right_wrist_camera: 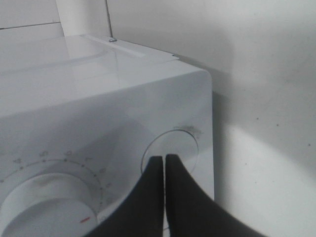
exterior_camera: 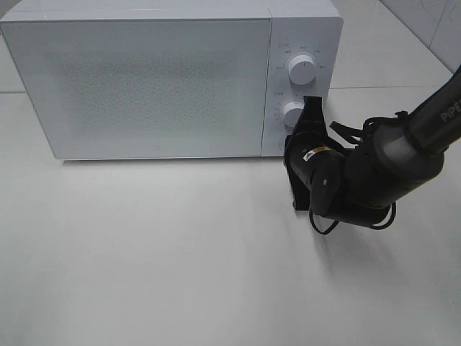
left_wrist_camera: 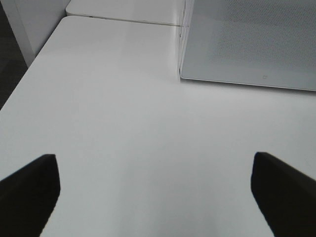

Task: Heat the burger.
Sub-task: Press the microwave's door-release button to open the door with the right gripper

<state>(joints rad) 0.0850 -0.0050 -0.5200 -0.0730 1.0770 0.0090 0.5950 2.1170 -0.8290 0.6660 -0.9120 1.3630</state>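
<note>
The burger is out of view. The white microwave [exterior_camera: 144, 79] stands at the back of the table with its door closed; it also shows in the left wrist view [left_wrist_camera: 247, 39] and the right wrist view [right_wrist_camera: 74, 98]. My right gripper [exterior_camera: 312, 102] is shut and empty, at the lower part of the microwave's control panel. In the right wrist view its closed fingertips [right_wrist_camera: 164, 159] are at the edge of a round white button [right_wrist_camera: 180, 143]; I cannot tell if they touch it. My left gripper [left_wrist_camera: 158, 192] is open and empty over bare table, left of the microwave.
Two white knobs [exterior_camera: 302, 70] [exterior_camera: 292, 113] sit on the control panel above my right gripper; the lower one shows in the right wrist view [right_wrist_camera: 44, 202]. The white table [exterior_camera: 144, 259] stretches in front of the microwave. A table edge [left_wrist_camera: 15, 84] runs at the far left.
</note>
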